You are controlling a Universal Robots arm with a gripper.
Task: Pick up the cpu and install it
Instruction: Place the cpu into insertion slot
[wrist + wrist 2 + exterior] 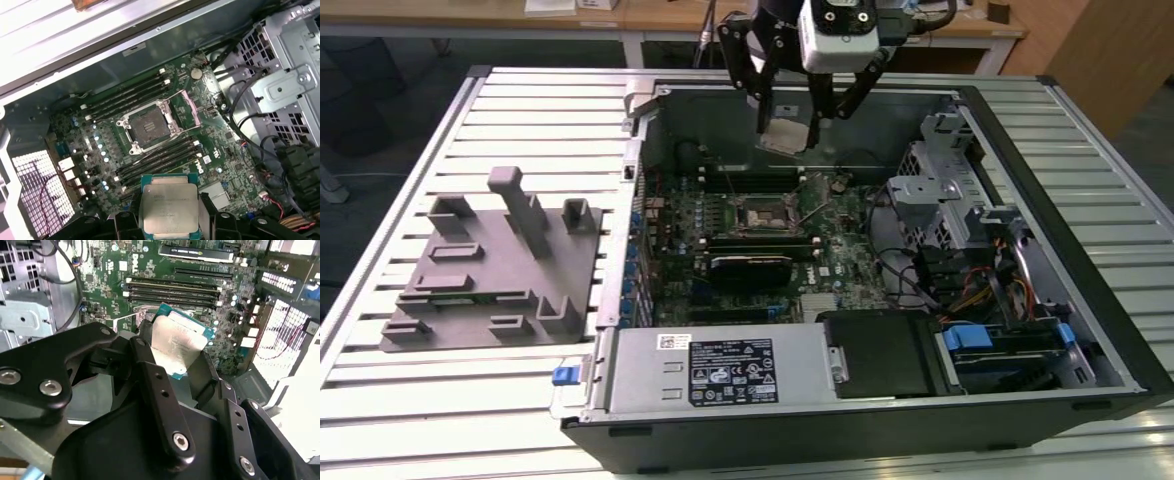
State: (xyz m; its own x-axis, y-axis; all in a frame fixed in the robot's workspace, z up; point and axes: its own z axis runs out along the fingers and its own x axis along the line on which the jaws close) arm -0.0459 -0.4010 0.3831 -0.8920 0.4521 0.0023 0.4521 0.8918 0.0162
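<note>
Silver cpu point(168, 210) pinched between black jaws, edges partly hidden; socket point(148, 126) lies open, well apart.

Robot arm point(781, 25) hangs over the open computer case point(1094, 260), wrist upright above the case's interior. Its black end effector point(787, 125) points straight down into the case, two fingers point(759, 110) clamped on opposite edges of the cpu point(783, 138), held tilted, clear of the case's floor.

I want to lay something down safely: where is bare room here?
Bare table slats lie between the grey fixture and the near edge, and between it and the far edge. Inside the case is crowded: motherboard, cables, the hand holding the cpu above.
</note>
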